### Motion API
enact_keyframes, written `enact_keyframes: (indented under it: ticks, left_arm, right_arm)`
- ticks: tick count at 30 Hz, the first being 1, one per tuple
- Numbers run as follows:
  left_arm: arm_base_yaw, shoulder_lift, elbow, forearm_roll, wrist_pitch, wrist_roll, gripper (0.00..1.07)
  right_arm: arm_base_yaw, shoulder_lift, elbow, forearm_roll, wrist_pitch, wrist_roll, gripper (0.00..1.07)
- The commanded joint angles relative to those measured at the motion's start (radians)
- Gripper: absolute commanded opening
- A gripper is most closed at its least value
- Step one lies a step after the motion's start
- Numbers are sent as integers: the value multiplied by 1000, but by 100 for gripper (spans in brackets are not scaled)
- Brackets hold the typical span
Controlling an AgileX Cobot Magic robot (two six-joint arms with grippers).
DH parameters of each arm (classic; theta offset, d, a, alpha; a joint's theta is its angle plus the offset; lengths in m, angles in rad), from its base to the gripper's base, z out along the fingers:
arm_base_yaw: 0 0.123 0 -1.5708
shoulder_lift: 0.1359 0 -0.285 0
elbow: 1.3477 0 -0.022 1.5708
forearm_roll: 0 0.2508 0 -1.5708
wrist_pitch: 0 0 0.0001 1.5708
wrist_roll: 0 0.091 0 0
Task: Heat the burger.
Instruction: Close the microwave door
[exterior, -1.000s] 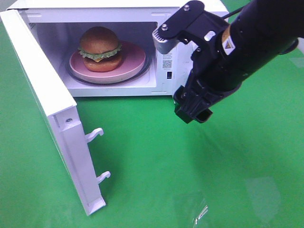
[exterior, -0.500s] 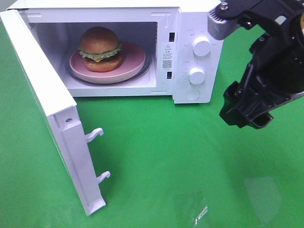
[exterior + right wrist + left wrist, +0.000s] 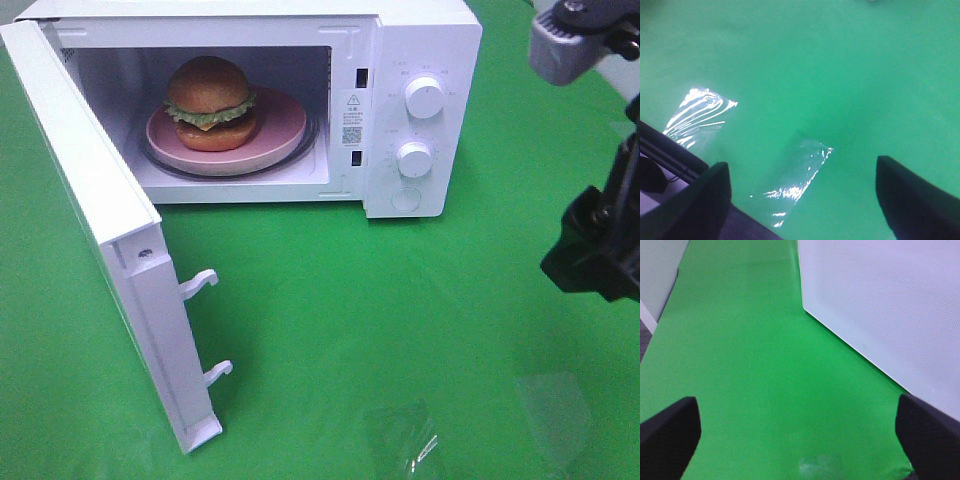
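The burger (image 3: 209, 103) sits in the microwave (image 3: 440, 50), far from the right jaws.

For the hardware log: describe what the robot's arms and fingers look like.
The right arm is black and blocky, with a silver-grey block bearing dark screw heads. The left gripper has broad matte black fingers with rounded corners; the right gripper has dark fingers of the same shape.
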Motion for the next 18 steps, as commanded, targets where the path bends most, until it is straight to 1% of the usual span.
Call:
enact_keyframes:
  ticks: [1,2,3,4,5,6,7,8,9,10,11,12,13,14,15,16,17,18]
  left_arm:
    - [-4,-16,3,-1,-16,0,98]
    - [-4,-16,3,-1,-16,0,98]
    - [-4,-16,3,-1,-16,0,98]
    - [-4,-16,3,-1,-16,0,98]
    - [-4,-16,3,-1,-16,0,98]
    - [-4,-16,3,-1,-16,0,98]
    - [-4,-16,3,-1,-16,0,98]
    - [-4,-16,3,-1,-16,0,98]
    - [-4,-16,3,-1,-16,0,98]
    - [-4,-16,3,-1,-16,0,98]
    - [-4,-16,3,-1,-16,0,98]
    - [-4,-16,3,-1,-16,0,98]
    - [-4,-16,3,-1,-16,0,98]
    - [-4,-16,3,-1,-16,0,98]
    - [-4,-16,3,-1,-16,0,98]
    - [-4,-16,3,-1,-16,0,98]
    - [-4,-16,3,-1,-16,0,98]
    - [-4,-16,3,-1,-16,0,98]
  right_arm:
    - [-1,-59,59,-2,6,22,76]
    - [-1,-59,59,-2,6,22,76]
    - [-1,-99,99,-3,6,28,76]
    - [-1,-99,99,-3,6,28,76]
    - [-4,-132,134,-6,6,56,76]
    - [-4,-132,134,-6,6,56,76]
    - [-37,-160,162,-8,3,86,76]
    - [-90,-189,185,-7,2,102,76]
    - [-90,-189,185,-7,2,102,76]
    - [-125,-207,197,-5,2,101,76]
    - [-125,-207,197,-5,2,101,76]
    - [-210,-269,229,-5,2,107,76]
    - [-210,-269,229,-5,2,107,76]
    - [-239,-294,239,-5,2,118,76]
    - [-239,-294,239,-5,2,118,76]
    - [-293,-342,258,-5,2,144,76]
    - [-293,-342,258,-5,2,144,76]
    - [-335,-390,280,-4,2,156,76]
